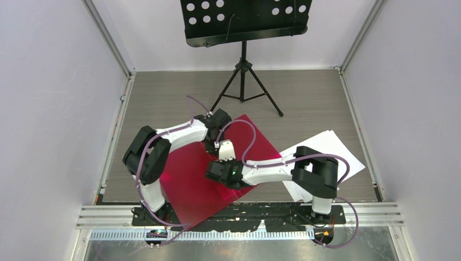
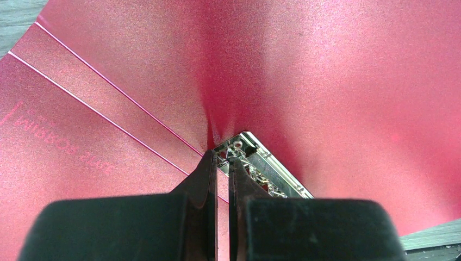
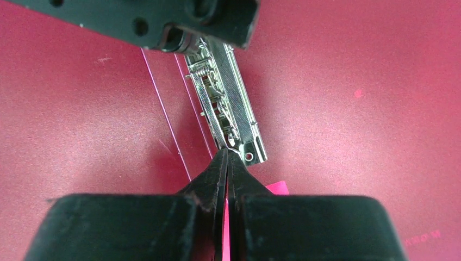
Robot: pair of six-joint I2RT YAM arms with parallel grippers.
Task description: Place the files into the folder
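The crimson folder (image 1: 185, 179) lies open and flat on the table, its inside facing up. Its metal spring clip (image 3: 228, 109) runs along the spine, with the pink patch (image 3: 274, 187) beside its near end. My left gripper (image 1: 213, 142) stands at the clip's far end (image 2: 272, 168), its jaws closed to a narrow slit on a part of the clip (image 2: 223, 155). My right gripper (image 3: 226, 155) is shut, its tips touching the clip's near end. The files (image 1: 326, 149), white sheets, lie on the table to the right, partly under my right arm.
A black music stand (image 1: 244, 22) on a tripod (image 1: 244, 81) stands at the back centre. White walls close in the table on the left, right and back. The folder's near corner reaches over the front rail (image 1: 380, 215).
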